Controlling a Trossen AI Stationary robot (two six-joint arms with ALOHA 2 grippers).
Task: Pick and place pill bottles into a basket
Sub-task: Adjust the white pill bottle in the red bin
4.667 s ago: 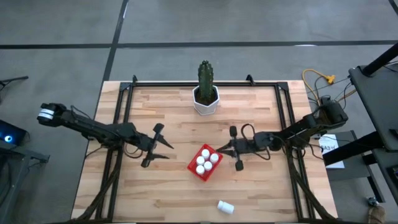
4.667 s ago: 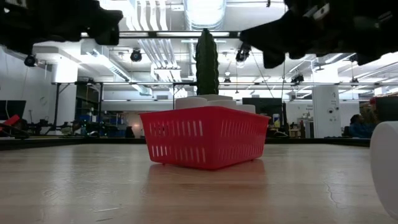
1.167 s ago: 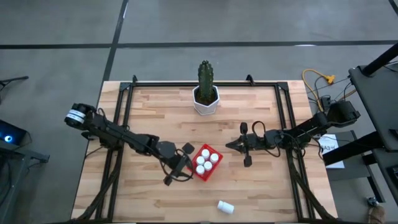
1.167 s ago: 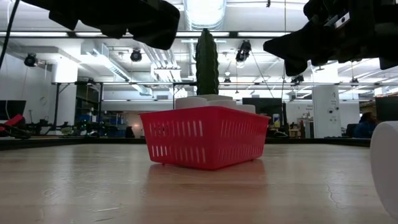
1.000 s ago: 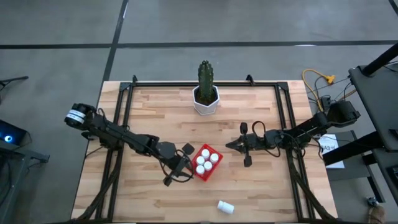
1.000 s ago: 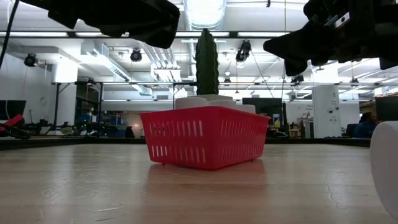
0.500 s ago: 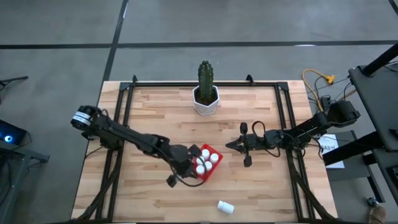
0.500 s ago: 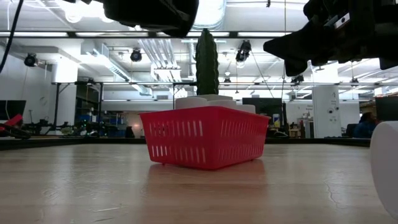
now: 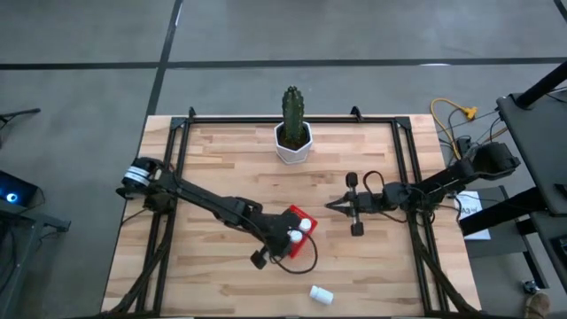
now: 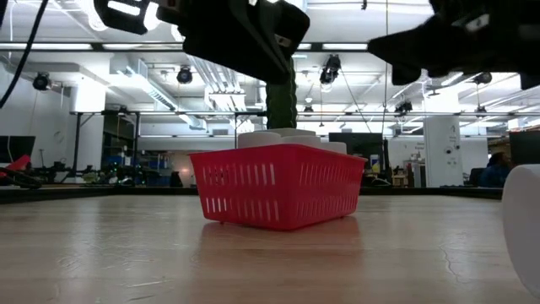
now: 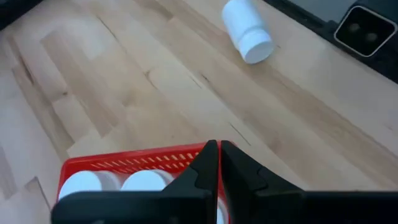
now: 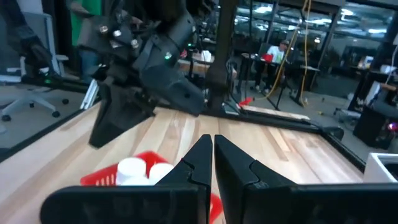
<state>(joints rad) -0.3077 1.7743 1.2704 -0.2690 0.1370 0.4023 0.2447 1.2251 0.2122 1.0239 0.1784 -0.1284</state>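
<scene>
The red basket (image 9: 303, 217) stands mid-table with white pill bottles (image 9: 304, 226) upright inside; the left wrist view shows two of their caps (image 11: 146, 180) behind its wall (image 11: 124, 163). Another pill bottle (image 9: 321, 293) lies on its side near the table's front edge and shows as the loose bottle (image 11: 247, 28). My left gripper (image 9: 291, 239) hangs shut over the basket's near side, slanting down and covering part of it. My right gripper (image 9: 331, 206) floats shut to the right of the basket, pointing level at it.
A white pot with a green cactus (image 9: 292, 133) stands at the table's far middle. Black rails (image 9: 182, 142) run along the table's left, right and far sides. Bare wood lies between the basket and the loose bottle.
My left gripper has travelled toward the table's right edge and a little toward the near edge, from beside the basket's left corner to above the basket, now covering its left part. The basket and the bottles have kept still.
</scene>
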